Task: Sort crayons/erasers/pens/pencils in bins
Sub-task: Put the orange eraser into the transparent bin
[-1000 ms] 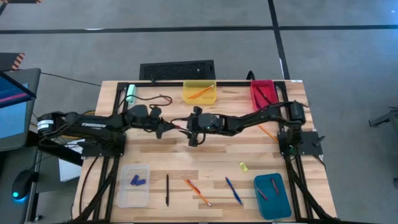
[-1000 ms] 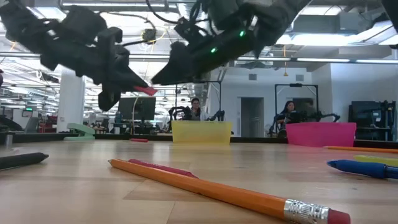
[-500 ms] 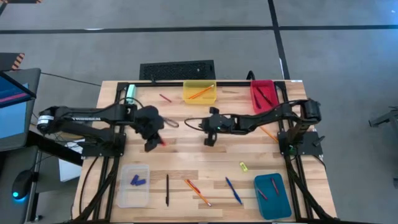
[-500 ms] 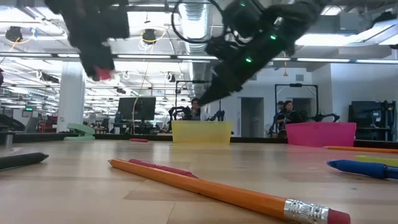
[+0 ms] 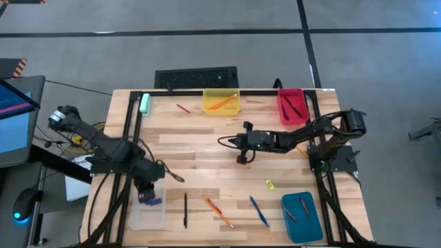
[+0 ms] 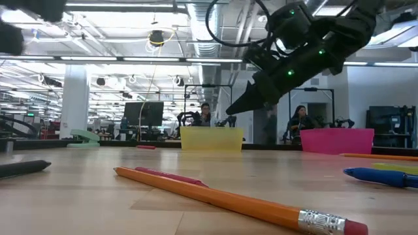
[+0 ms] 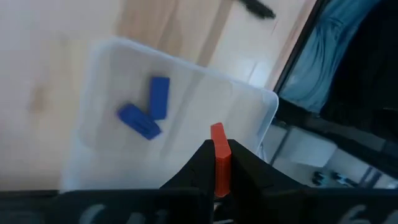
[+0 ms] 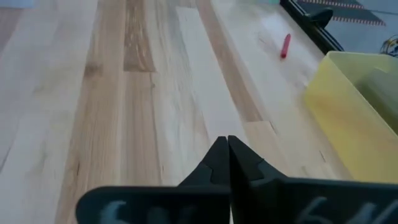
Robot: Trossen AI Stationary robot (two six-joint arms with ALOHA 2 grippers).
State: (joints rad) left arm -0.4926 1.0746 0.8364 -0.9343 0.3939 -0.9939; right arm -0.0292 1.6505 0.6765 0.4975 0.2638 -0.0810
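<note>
My left gripper (image 5: 147, 196) hangs over the far end of the clear bin (image 5: 138, 217) at the table's near left, shut on a red-orange eraser (image 7: 218, 140). Two blue erasers (image 7: 146, 113) lie on the bin's floor below it. My right gripper (image 5: 241, 158) hovers shut and empty above the table's middle, its tips (image 8: 225, 142) closed together over bare wood. A yellow eraser (image 5: 269, 184) lies flat on the wood to the near right. My left gripper pinches the red-orange eraser between its two fingertips (image 7: 202, 163). The eraser's free end (image 7: 217, 132) sticks out past them. The fingers point down, slanting. The eraser is lifted clear, above the clear bin.
A yellow bin (image 5: 221, 103) with a pencil and a red bin (image 5: 292, 105) stand at the far edge, a teal bin (image 5: 301, 215) near right. A black pen (image 5: 185, 210), an orange pencil (image 5: 219, 212), a blue pen (image 5: 258, 210), a red crayon (image 5: 182, 108) and a green block (image 5: 145, 103) lie loose.
My left gripper has carried the red-orange eraser from the table's middle toward the near left and now hangs over the clear bin. My right gripper has drawn back from the meeting point toward the table's right edge.
</note>
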